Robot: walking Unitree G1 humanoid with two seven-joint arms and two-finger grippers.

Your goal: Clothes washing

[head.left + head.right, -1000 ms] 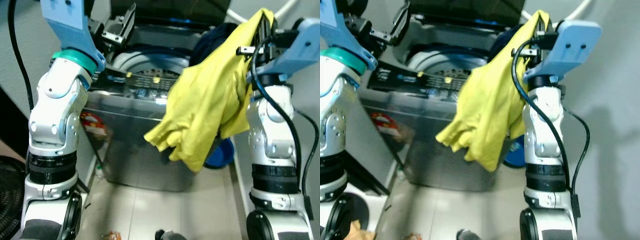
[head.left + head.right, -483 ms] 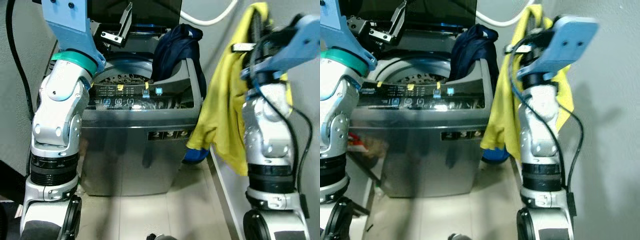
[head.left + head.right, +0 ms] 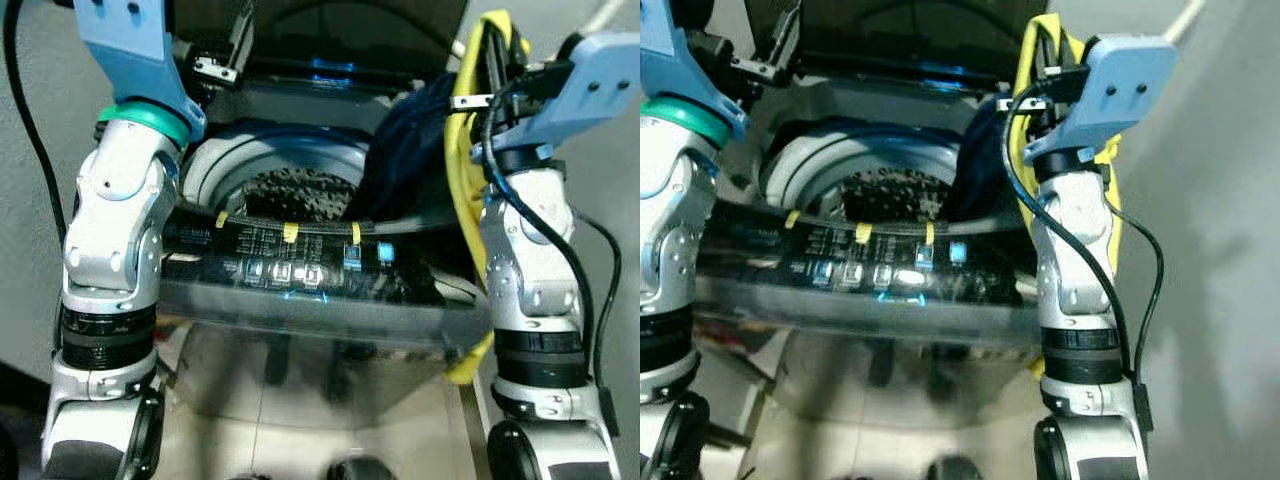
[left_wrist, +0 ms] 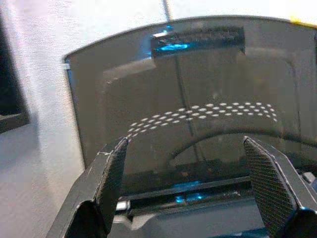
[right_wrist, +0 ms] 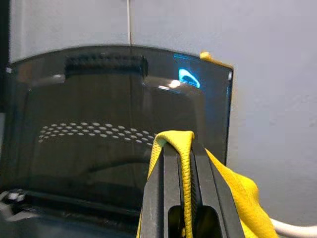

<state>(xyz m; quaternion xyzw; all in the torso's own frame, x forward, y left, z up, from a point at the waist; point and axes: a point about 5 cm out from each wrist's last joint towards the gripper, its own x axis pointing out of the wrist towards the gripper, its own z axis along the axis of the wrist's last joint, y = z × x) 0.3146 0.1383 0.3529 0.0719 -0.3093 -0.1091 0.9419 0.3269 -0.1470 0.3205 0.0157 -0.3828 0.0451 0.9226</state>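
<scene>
Grey wall behind, washing machine lid up, drum exposed. Your right gripper is clamped on the yellow garment, which hangs beside the tub, not in it. Dark blue garment is draped over the rim. Left gripper is spread wide, holding nothing. Loading looks barely started.

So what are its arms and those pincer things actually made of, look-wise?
Both arms are chunky silver segments with black ribbed rings at the joints. Each ends in a light blue wrist block; the left arm also has a teal collar. Black cables loop along the right arm. The left gripper and right gripper each have two long black fingers, finely textured inside.
</scene>
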